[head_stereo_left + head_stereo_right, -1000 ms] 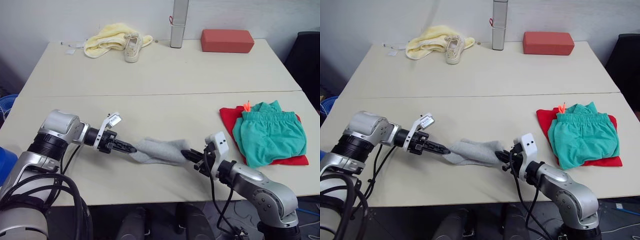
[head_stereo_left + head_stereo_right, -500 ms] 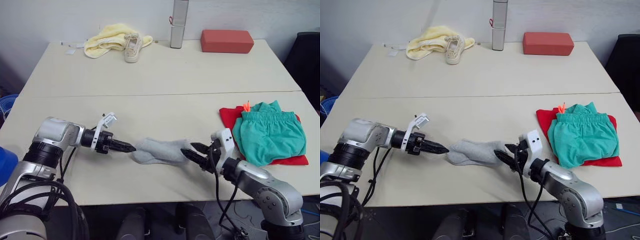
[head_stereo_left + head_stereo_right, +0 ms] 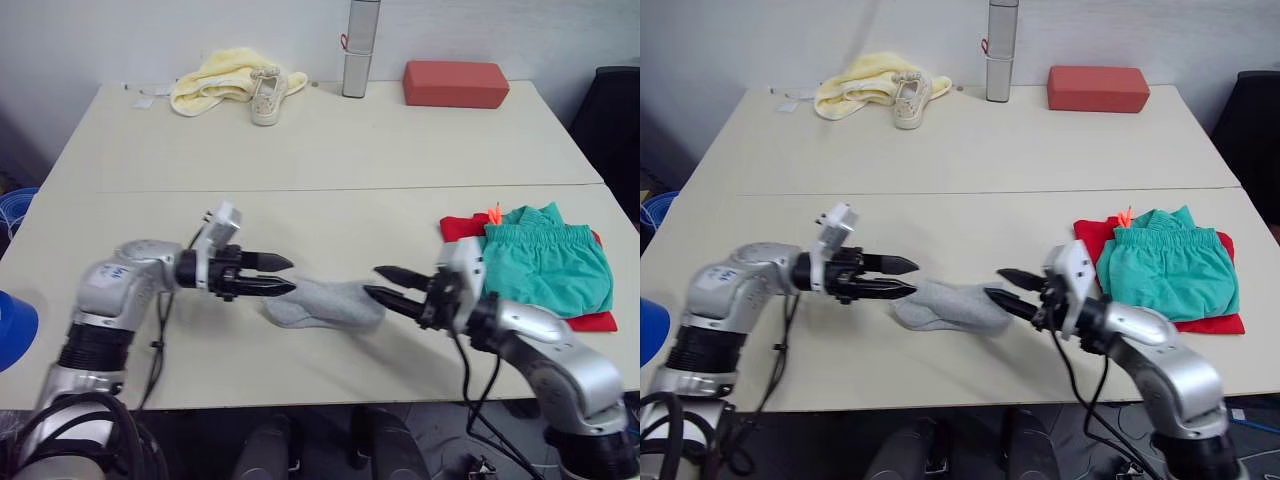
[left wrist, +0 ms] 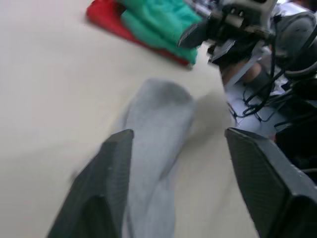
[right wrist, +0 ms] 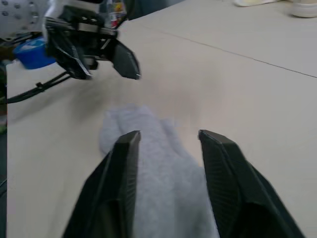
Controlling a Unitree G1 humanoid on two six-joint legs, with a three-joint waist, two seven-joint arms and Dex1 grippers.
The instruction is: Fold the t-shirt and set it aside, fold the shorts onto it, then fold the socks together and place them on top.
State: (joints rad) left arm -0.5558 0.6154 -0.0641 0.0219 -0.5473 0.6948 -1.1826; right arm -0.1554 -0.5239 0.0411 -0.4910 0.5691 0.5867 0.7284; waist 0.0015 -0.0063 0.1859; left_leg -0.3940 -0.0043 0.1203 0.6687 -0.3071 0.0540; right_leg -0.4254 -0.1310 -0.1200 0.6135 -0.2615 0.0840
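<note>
Socks (image 3: pixel 322 303) lie bundled on the table (image 3: pixel 330 150) between the left gripper (image 3: pixel 280 275) and right gripper (image 3: pixel 382 283), both spread wide and holding nothing. Shorts (image 3: pixel 545 267) already rest folded on the t-shirt (image 3: pixel 462 228) to the right, so only carrying the socks onto that pile seems left. Nothing blocks the way; a shoe (image 3: pixel 267 93) and yellow cloth (image 3: pixel 215 74) sit well apart.

Bare table (image 3: pixel 330 170) beyond socks (image 3: pixel 325 303)
</note>
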